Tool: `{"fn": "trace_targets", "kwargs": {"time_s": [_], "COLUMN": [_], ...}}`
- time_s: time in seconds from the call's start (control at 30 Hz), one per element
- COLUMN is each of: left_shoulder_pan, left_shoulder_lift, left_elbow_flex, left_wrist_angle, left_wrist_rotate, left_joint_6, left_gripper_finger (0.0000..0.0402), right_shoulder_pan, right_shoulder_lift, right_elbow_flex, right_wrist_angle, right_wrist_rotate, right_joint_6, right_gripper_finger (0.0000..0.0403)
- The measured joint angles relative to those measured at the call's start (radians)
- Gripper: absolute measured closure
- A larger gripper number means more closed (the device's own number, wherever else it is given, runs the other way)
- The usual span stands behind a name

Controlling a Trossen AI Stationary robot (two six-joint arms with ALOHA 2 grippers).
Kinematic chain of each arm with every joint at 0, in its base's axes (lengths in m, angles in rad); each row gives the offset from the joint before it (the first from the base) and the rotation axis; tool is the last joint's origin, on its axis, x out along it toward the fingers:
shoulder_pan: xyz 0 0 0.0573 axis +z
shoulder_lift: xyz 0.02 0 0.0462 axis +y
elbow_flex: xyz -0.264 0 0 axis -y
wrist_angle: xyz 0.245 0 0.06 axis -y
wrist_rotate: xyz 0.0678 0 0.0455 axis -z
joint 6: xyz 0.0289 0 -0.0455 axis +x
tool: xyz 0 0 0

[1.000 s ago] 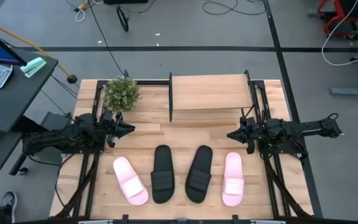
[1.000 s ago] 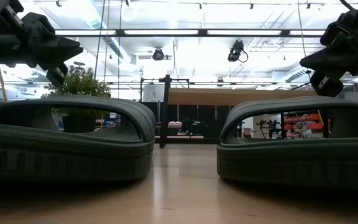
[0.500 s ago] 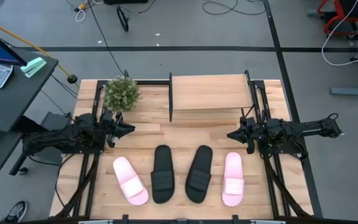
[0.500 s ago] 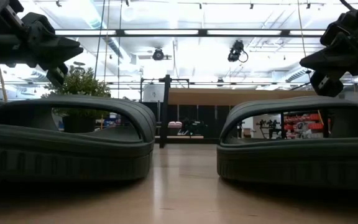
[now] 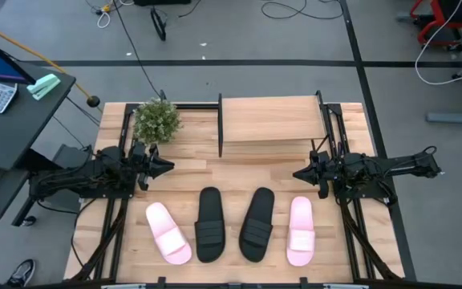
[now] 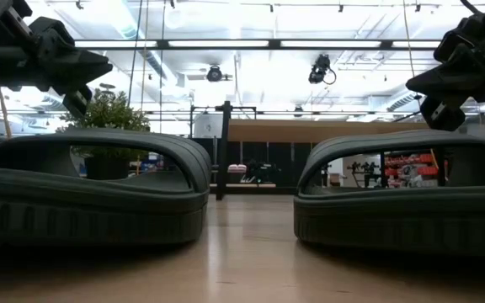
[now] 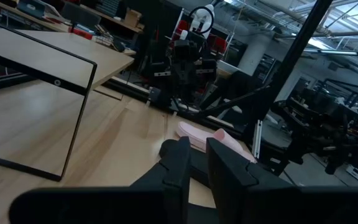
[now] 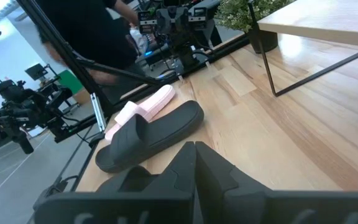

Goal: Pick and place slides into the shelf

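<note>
Nothing on the bench (image 5: 351, 120) has moved over the last second: both arms hang where they were, and all four slides lie in the same row along the near edge, so the task has yet to start. From left to right they are the left pink slide (image 5: 168, 233), left black slide (image 5: 209, 224), right black slide (image 5: 257, 223) and right pink slide (image 5: 300, 230). The shelf (image 5: 269, 120) stands behind them at the bench's far side, well apart, with no slide on or under it. The left gripper (image 5: 165, 167) hovers beside the potted plant (image 5: 156, 120), pointing inward, jaws slightly open and empty. The right gripper (image 5: 299, 173) mirrors it from the opposite side, above the right pink slide's heel end, jaws closed and likewise empty.
</note>
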Motion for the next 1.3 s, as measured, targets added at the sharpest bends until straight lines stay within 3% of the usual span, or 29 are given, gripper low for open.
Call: {"fn": "trace_targets", "kwargs": {"time_s": [1.3], "left_shoulder_pan": [0.0], "left_shoulder_lift": [0.0], "left_elbow_flex": [0.0], "left_wrist_angle": [0.0], "left_wrist_rotate": [0.0], "left_joint_6": [0.0], "left_gripper_finger": [0.0347], "right_shoulder_pan": [0.0], "right_shoulder_lift": [0.0], "right_elbow_flex": [0.0], "right_wrist_angle": [0.0], "right_wrist_rotate": [0.0], "right_joint_6": [0.0], "right_gripper_finger": [0.0391]}}
